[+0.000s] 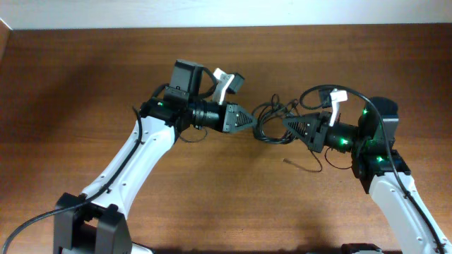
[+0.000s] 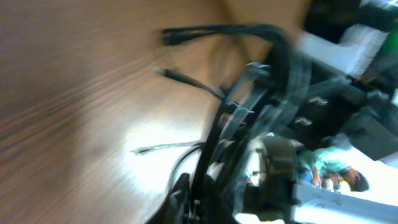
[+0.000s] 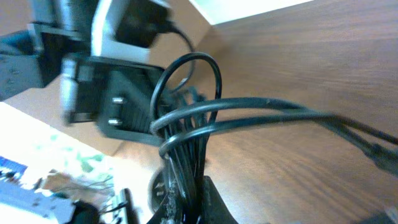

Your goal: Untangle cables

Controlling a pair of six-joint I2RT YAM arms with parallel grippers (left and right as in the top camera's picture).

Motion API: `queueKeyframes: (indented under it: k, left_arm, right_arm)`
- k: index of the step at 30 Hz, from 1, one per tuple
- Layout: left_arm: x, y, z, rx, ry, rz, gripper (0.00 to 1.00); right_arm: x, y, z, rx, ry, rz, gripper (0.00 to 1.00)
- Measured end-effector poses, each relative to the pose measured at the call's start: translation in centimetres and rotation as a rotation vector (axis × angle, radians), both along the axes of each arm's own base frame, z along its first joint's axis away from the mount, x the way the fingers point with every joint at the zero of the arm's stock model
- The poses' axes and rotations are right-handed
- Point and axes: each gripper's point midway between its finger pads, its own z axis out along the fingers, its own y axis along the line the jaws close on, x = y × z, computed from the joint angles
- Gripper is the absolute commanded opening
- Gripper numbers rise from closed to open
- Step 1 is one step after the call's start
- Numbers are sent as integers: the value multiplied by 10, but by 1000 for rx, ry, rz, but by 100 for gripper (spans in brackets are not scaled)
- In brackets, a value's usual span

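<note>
Cables [image 1: 272,118] sit knotted mid-desk [image 1: 78,77], between the two grippers. Left gripper [image 1: 251,121]: jaws opening on the cables. Right gripper [image 1: 287,124]: jaws clenched on the cables' opposite side. A loose strand [image 1: 302,166] lies near the right gripper.

Left wrist view shows the cables [image 2: 212,148] blurred.
</note>
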Motion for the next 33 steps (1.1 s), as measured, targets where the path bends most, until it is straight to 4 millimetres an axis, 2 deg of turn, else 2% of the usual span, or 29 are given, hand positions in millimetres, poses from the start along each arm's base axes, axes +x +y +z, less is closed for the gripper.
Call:
queueKeyframes:
  k: [1,4,8,10,12,13,14,16,20,22,24,26,30,33]
  left_arm:
    - [3,3,-6,36,8,29,99]
    - [11,13,-18,105,83,142,99]
    - [11,13,-16,64,293,260,99]
    - [8,8,-11,26,381,285,84]
    - [3,6,-12,21,493,328,79]
    - [-1,5,-15,27,577,371,73]
    - [-4,2,-17,34,645,409,61]
    - [-8,-5,-23,57,755,499,54]
    - [-17,-21,-38,120,877,695,48]
    - [-15,-22,-44,133,906,799,55]
    - [-8,-17,-50,131,928,921,53]
    - [1,-15,-48,103,922,970,53]
    - [16,-18,-42,38,900,1004,44]
    - [22,-27,-49,21,918,986,41]
  right_arm:
    - [-1,1,1,6,4,9,4]
    - [3,-2,-2,-5,10,-22,4]
    - [20,-13,-10,-57,16,-134,4]
    - [30,-21,-15,-101,5,-204,4]
    - [36,-26,-19,-134,-8,-248,4]
    - [39,-29,-21,-152,-13,-269,4]
    - [42,-31,-23,-172,-21,-291,4]
    - [44,-28,-26,-203,-32,-309,4]
    - [42,-13,-30,-239,-49,-295,4]
    - [40,-10,-33,-249,-39,-292,4]
    - [39,-11,-37,-259,-19,-293,4]
    - [37,-11,-40,-262,-7,-290,4]
    - [36,-10,-39,-257,-8,-279,4]
    - [36,-10,-40,-258,-5,-279,4]
